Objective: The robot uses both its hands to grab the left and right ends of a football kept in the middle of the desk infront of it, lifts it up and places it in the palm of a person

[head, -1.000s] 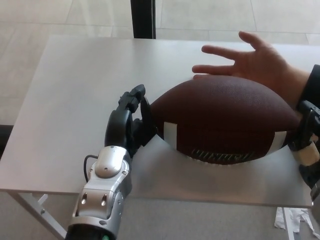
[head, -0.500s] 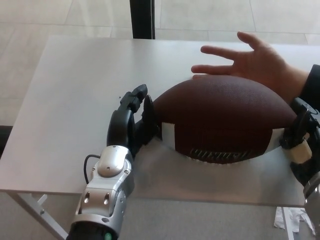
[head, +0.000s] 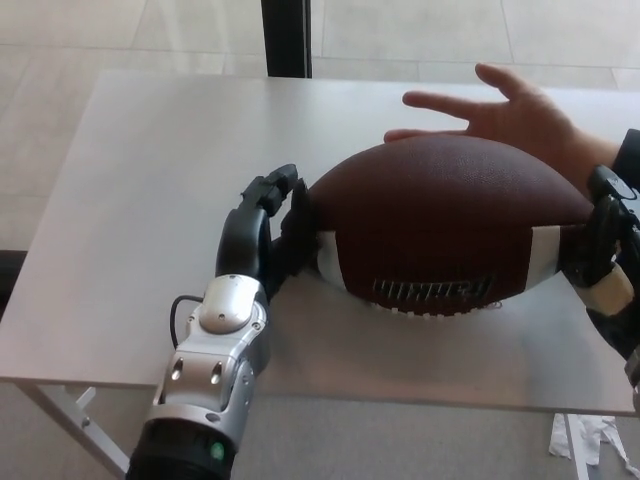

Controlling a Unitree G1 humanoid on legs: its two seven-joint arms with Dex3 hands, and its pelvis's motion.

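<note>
A brown football with white stripes and white laces is held just above the grey desk, long axis left to right. My left hand presses its black fingers on the ball's left end. My right hand presses on the right end at the picture's edge, partly cut off. A person's open palm lies face up right behind the ball, which hides the lower fingers.
The desk's front edge runs just below the ball. A dark post stands behind the desk. Tiled floor surrounds it, with a scrap of white paper on the floor at lower right.
Both hands have carried the football up and away from me, toward the person's palm. It now covers more of the palm. The person's hand has stayed still.
</note>
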